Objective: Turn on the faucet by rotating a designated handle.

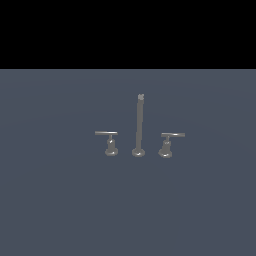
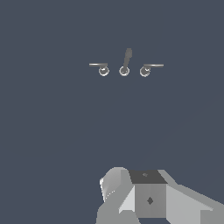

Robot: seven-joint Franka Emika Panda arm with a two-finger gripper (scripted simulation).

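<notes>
1. Nearest my wrist camera sat the grey blocky body of the gripper (image 2: pixel 148 199), filling the near edge of that view. I could not see the fingers themselves, so I could not tell how far open they stood or whether they held anything.
2. Nothing of the arm showed in the exterior view.
3. Beneath everything lay a flat, plain slate-blue surface (image 1: pixel 60 200), matte and unmarked. In the exterior view it ended in a straight far edge, with solid black above it. I saw no walls or furniture.
4. I counted one faucet (image 1: pixel 139 130) in three separate pieces, standing in a row near the middle of the surface and well apart from the gripper body.
5. One spout (image 1: pixel 139 125) stood in the centre: a tall thin upright tube on a round foot.
6. Two low lever handles flanked it, one on each side, each just beside the spout but not touching it.
7. At the exterior view's right stood the handle (image 1: pixel 167 144), a short post on a flared base, its thin bar lying level and jutting toward the exterior view's right.
8. At the exterior view's left stood the twin handle (image 1: pixel 110 142), its bar jutting the opposite way.
</notes>
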